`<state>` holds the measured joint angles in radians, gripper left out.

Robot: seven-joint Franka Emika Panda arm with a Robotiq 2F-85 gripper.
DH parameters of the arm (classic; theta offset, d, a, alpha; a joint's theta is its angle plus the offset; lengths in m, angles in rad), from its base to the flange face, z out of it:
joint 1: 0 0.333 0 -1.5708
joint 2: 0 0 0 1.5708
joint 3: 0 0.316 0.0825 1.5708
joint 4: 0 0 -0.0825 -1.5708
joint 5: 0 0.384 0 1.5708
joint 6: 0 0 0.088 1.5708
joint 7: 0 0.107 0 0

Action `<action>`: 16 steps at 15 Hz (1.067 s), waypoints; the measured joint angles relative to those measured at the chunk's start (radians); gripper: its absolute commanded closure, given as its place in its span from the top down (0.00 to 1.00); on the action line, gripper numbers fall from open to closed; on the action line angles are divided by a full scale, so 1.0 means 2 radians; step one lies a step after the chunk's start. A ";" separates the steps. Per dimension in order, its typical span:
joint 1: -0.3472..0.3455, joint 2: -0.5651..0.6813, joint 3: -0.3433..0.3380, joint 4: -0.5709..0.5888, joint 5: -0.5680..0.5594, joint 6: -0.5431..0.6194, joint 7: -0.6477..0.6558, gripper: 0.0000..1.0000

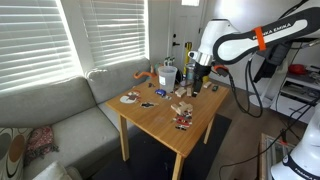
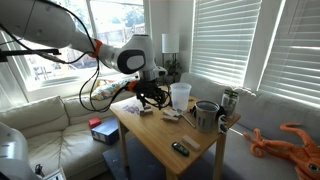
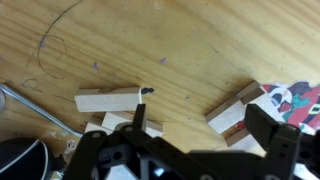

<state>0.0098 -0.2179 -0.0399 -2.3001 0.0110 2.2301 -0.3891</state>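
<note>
The black two-finger gripper [image 3: 205, 125] is released: its jaws stand wide apart and hold nothing. In the wrist view it enters from the bottom edge and hangs over the light wooden table [image 3: 190, 40].

The nearest things are pale rectangular wooden blocks. One wooden block [image 3: 103, 101] lies flat just beyond the finger on the left of that view. A second wooden block [image 3: 233, 108] lies at an angle near the finger on the right of that view. Whether either finger touches a block cannot be told. A colourful printed item [image 3: 292, 98] lies beside the second block, at the right edge of the view.

In both exterior views the gripper hangs low above the table, away from its corners. Further things are on or beside the table:
- a translucent plastic cup [image 2: 180, 95], near the gripper;
- a grey metal mug [image 2: 206, 116], beside the cup;
- an orange plush octopus [image 1: 141, 76], on the grey sofa [image 1: 60, 110].
</note>
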 measured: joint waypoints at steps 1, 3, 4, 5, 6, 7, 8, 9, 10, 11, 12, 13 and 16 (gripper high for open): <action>-0.001 0.000 -0.002 0.001 0.004 0.000 0.019 1.00; -0.007 0.001 -0.005 0.004 0.004 0.000 0.063 1.00; -0.011 0.002 -0.006 0.006 0.004 0.000 0.084 1.00; -0.016 0.004 -0.007 0.007 0.004 0.000 0.106 1.00; -0.021 0.006 -0.008 0.008 0.004 0.000 0.128 1.00; -0.026 0.008 -0.009 0.009 0.004 -0.001 0.149 1.00; -0.031 0.011 -0.009 0.010 0.004 -0.001 0.171 1.00; -0.035 0.015 -0.010 0.011 0.004 -0.002 0.192 1.00; -0.039 0.019 -0.011 0.013 0.004 -0.003 0.213 1.00; -0.042 0.023 -0.012 0.015 0.005 -0.003 0.234 1.00; -0.044 0.026 -0.013 0.016 0.008 -0.003 0.253 1.00; -0.047 0.030 -0.014 0.018 0.011 -0.003 0.274 1.00; -0.053 0.040 -0.016 0.022 0.020 -0.003 0.326 1.00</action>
<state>-0.0966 -0.1370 -0.0714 -2.2563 0.0504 2.2246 0.2627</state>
